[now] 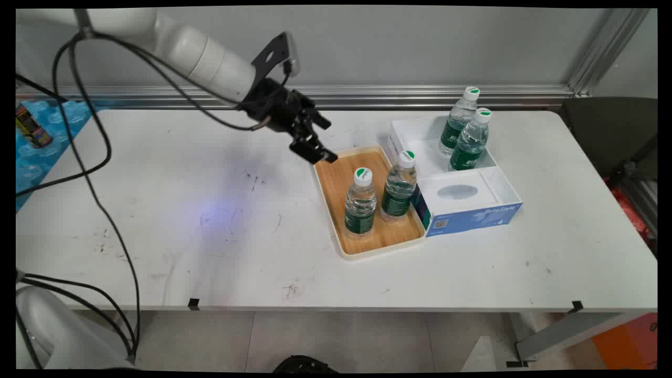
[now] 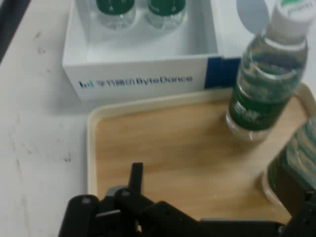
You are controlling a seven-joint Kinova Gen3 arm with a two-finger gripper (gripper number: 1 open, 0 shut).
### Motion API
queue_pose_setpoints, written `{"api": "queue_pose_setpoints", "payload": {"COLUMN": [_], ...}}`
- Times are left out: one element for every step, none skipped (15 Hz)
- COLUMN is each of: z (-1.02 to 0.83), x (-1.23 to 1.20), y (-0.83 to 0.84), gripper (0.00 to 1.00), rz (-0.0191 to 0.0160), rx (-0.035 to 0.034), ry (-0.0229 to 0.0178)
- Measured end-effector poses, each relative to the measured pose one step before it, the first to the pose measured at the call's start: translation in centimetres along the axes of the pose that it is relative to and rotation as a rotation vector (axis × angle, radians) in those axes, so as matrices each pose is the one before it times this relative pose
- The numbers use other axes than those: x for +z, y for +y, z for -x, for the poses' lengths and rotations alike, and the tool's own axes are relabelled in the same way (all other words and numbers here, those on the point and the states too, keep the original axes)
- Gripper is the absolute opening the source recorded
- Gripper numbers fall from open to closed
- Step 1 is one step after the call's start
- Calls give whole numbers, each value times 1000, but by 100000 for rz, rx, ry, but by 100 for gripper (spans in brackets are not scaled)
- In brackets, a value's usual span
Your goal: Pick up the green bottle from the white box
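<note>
My gripper (image 1: 328, 140) hangs open just above the far left corner of a wooden tray (image 1: 336, 178) with a cream rim, holding nothing. Two green-labelled water bottles stand upright in the tray, one nearer (image 1: 360, 207) and one beside it (image 1: 400, 189). In the hand view the gripper (image 2: 212, 182) looks down at the tray's bare wood (image 2: 173, 148), with one bottle (image 2: 261, 84) ahead to the right and the other bottle (image 2: 296, 153) close beside the right finger. To the right of the tray, a white open box (image 2: 138, 81) lettered ByteDance holds two more bottles (image 1: 459, 123) (image 1: 471, 142).
The white box (image 1: 415, 136) touches the tray's right side, and its blue-fronted tissue section (image 1: 462, 202) is nearer the camera. A can (image 1: 31, 126) lies on a blue plastic-wrapped pack at the far left. A dark chair (image 1: 609, 131) stands past the table's right end. Black cables (image 1: 105, 157) hang from the arm.
</note>
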Motion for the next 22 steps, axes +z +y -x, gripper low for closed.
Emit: {"api": "queue_pose_setpoints", "payload": {"z": [-689,-624,-742,-765,-671,-781,-774,-688,-815,-830,-708,-807,-730,-570,-580,-478,-369,-360,-272,-171,-149,-121], "x": [187,183,245,304,281,377,428,423,563,624,562,755,785,707,837,875,779,933,956,820,955,981], "y": [-408,-332,-340,-324,-216,-204,-182,-146,-162,-178,-144,-161,-121,-71,-73,-8,3,24,28,31,47,78], "gripper": [100,100,100,100,100,100,100,100,100,100,100,100,100,100,100,100,100,100,100,100,100,100], "rz": [-224,-137,-83,-22,46,140,-7,-76,-92,-223,-220,-120,-95,-14,45,140,43,89,-123,-94,-61,-11], "rx": [141,153,300,558,367,245,120,145,241,241,263,317,395,434,463,240,142,13,-220,-221,-332,-446], "ry": [283,365,518,601,622,765,888,939,1237,1533,1392,1624,1446,1110,1157,981,779,767,621,399,420,416]}}
